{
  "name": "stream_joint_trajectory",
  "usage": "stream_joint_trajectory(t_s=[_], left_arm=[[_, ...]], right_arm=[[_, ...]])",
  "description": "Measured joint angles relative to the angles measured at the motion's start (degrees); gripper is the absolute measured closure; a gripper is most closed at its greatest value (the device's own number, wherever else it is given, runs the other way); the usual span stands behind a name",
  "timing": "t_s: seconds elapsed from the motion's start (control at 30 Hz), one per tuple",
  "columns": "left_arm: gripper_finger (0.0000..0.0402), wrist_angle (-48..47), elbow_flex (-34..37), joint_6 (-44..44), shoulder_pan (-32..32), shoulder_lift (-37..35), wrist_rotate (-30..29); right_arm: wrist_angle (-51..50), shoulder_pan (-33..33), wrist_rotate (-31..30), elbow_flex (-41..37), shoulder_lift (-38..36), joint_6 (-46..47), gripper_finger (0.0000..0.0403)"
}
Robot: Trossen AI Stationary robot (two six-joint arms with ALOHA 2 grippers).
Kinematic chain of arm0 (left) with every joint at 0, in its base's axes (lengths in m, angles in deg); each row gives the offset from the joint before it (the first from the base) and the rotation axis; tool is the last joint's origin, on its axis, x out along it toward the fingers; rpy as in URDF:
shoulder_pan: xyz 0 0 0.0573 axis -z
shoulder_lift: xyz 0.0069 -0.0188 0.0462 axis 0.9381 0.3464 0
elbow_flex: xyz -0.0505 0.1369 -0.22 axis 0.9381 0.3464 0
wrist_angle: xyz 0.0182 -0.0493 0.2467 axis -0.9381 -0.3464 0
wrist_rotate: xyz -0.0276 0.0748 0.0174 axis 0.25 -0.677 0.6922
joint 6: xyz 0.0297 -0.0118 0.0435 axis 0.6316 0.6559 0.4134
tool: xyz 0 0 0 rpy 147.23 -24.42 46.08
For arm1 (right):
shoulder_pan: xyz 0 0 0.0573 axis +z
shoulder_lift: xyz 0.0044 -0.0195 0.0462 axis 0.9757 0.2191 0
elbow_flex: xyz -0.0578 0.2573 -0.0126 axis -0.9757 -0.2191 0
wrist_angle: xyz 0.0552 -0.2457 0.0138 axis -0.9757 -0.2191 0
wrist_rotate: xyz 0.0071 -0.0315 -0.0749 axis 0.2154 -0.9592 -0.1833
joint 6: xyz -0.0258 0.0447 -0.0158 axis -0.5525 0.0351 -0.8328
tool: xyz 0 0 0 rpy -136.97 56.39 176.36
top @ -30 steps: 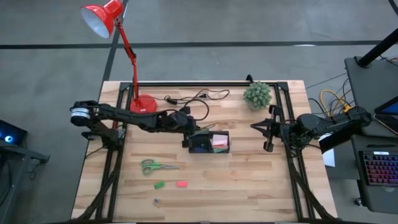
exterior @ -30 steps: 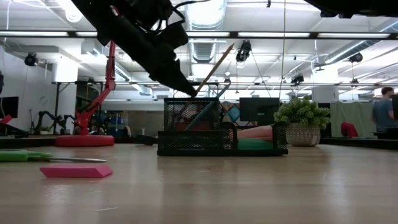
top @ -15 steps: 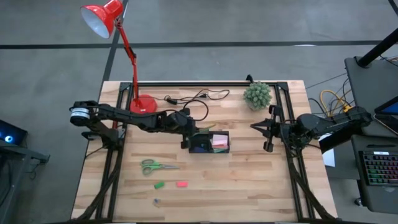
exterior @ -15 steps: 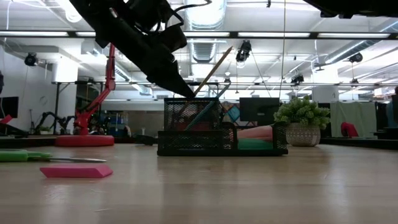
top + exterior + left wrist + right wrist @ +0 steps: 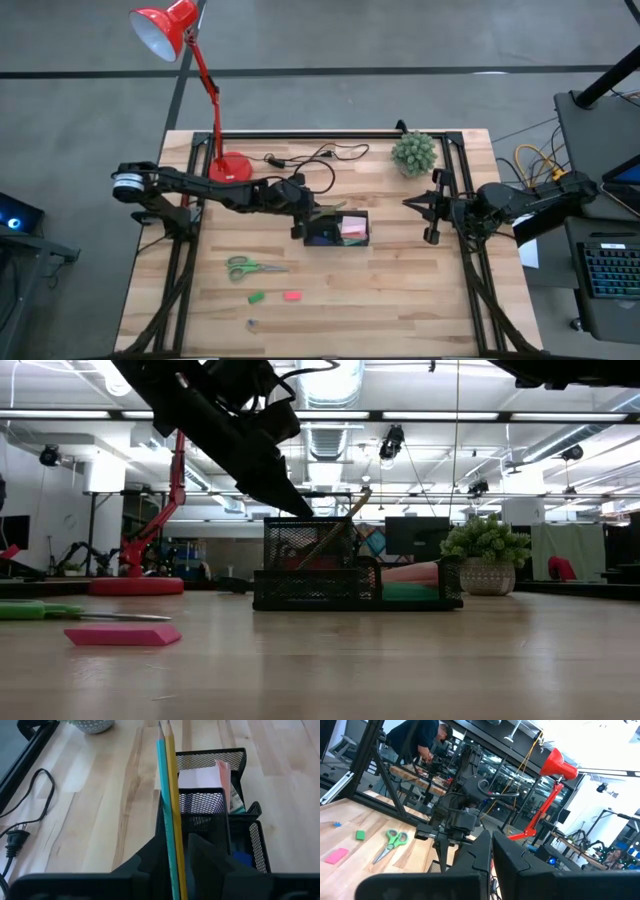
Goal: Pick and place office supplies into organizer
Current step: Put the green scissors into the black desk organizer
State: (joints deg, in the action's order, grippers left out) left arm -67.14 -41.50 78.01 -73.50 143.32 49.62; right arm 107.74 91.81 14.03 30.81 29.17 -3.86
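Two slim sticks, a yellow pencil point(image 5: 172, 795) and a teal pencil point(image 5: 165, 800), stand in the black mesh organizer point(image 5: 338, 228) mid-tabletop, passing between the left pincer point(image 5: 175, 862) fingers; whether it grips them I cannot tell. Both look light, stiff and smooth, best pinched mid-shaft. The right pincer point(image 5: 432, 218) waits closed and empty near the tabletop's right edge. No writing is readable.
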Motion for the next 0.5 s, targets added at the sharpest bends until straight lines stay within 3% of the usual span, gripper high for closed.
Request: stream_joint_trajectory(t_s=[0.33,0.5], left_arm=[[0.0326,-4.4,-0.3,0.0,1.0,-7.6,4.6],[0.0326,-11.9,-0.3,-3.8,2.4,-13.2,5.2]], right_arm=[[0.0,0.0,0.0,0.0,0.0,0.1,0.0394],[0.0,0.0,0.0,0.0,0.0,1.5,0.0394]])
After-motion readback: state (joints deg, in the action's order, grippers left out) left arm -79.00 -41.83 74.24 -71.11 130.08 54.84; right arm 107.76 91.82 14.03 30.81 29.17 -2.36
